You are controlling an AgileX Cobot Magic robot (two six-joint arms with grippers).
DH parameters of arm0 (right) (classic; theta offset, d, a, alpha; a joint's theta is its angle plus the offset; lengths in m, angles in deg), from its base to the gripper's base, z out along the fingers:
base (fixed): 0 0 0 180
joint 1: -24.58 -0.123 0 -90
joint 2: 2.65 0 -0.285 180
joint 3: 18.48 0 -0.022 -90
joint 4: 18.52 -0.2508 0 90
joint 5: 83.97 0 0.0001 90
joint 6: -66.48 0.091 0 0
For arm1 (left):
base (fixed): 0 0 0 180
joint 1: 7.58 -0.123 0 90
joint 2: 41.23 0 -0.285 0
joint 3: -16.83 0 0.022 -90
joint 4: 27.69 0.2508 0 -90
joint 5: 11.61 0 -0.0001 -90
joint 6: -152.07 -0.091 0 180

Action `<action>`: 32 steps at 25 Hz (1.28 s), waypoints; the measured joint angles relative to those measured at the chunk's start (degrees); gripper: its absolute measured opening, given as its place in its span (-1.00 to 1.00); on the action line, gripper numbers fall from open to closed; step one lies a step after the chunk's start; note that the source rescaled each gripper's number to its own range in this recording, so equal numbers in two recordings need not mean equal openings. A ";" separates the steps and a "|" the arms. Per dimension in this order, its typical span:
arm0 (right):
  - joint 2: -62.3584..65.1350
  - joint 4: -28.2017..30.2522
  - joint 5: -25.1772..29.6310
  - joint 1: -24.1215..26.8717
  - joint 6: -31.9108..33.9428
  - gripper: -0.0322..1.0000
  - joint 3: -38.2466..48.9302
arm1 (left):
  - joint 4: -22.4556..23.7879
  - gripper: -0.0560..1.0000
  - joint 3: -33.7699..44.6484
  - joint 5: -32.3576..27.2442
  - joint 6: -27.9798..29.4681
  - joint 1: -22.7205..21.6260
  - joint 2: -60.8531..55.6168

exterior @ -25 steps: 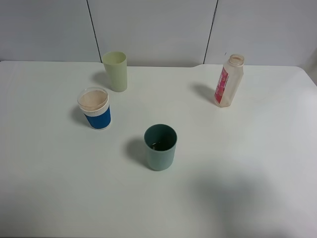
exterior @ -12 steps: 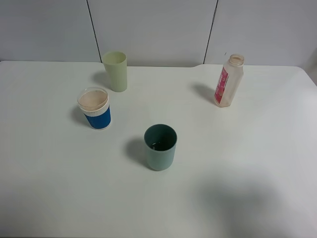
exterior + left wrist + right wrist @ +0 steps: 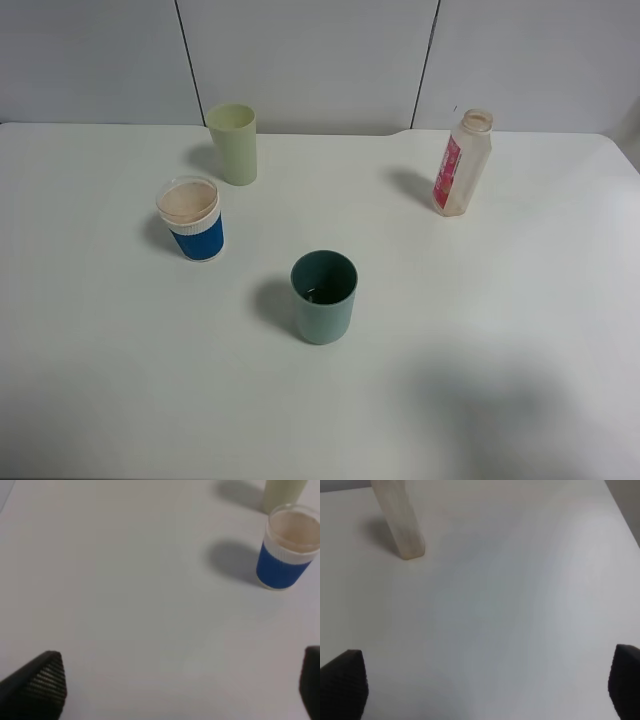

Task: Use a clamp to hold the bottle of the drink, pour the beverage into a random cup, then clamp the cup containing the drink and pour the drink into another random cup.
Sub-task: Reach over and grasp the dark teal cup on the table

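A white table (image 3: 540, 290) fills the view, backed by a pale grey panelled wall (image 3: 300, 60) with dark vertical seams (image 3: 189, 60)

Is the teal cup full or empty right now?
Nearly empty: the teal cup stands upright with only a little dark liquid at its bottom.

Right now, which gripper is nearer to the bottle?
Right. The right gripper faces the bottle, apart from it; the left gripper faces the blue cup instead.
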 joint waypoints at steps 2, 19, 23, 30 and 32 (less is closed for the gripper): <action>0.00 0.14 0.00 0.00 0.02 0.95 0.00 | 0.00 0.58 0.00 0.00 0.00 0.00 0.00; 0.00 0.18 0.00 0.19 0.21 0.95 0.00 | 0.00 0.58 0.00 0.00 0.00 0.00 0.00; 0.00 0.18 0.00 3.74 0.21 0.95 0.00 | 0.00 0.58 0.00 0.00 0.00 0.00 0.00; 0.00 0.13 0.00 9.24 0.21 0.95 0.00 | 0.00 0.58 0.00 0.00 0.00 0.00 0.00; 0.00 0.13 0.00 9.24 0.21 0.95 0.00 | 0.00 0.58 0.00 0.00 0.00 0.00 0.00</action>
